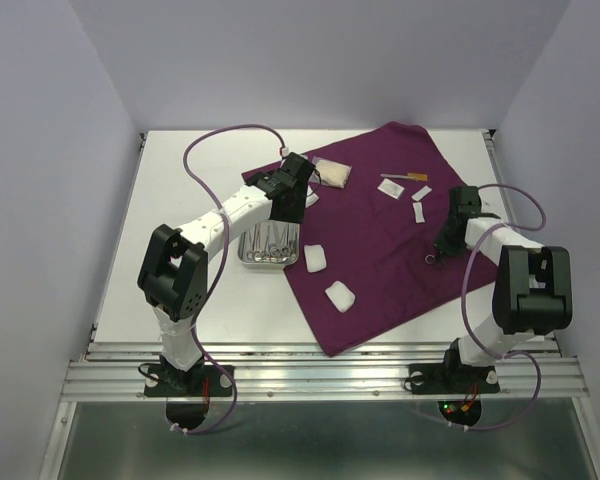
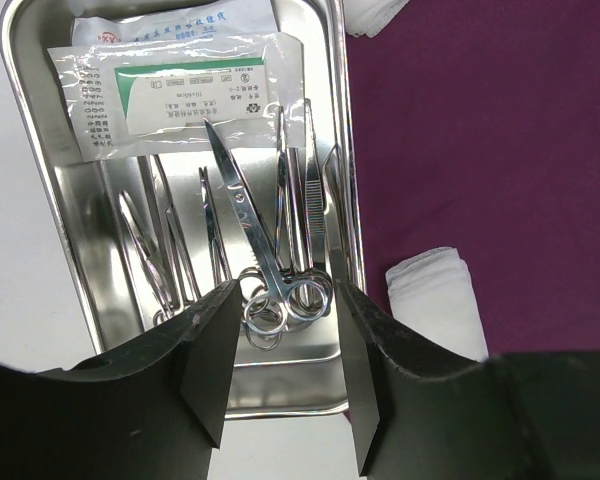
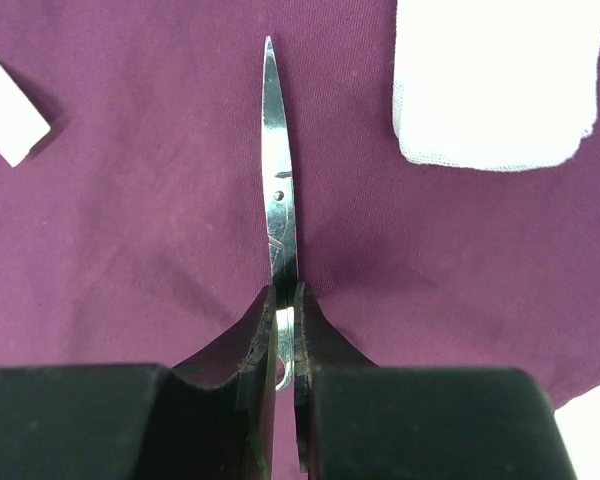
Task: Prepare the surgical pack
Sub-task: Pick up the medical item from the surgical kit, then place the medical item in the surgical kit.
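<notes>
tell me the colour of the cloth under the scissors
Dark purple; the cloth shows best in the right wrist view.

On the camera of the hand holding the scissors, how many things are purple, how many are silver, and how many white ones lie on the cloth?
Purple: 1, the cloth
Silver: 1, the scissors
White, on the cloth: 2, gauze square, small packet
Total: 4

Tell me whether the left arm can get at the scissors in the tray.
Probably yes: the left gripper hangs open over the tray, the scissors lie bare between its fingers, and the packet sits farther off.
</notes>
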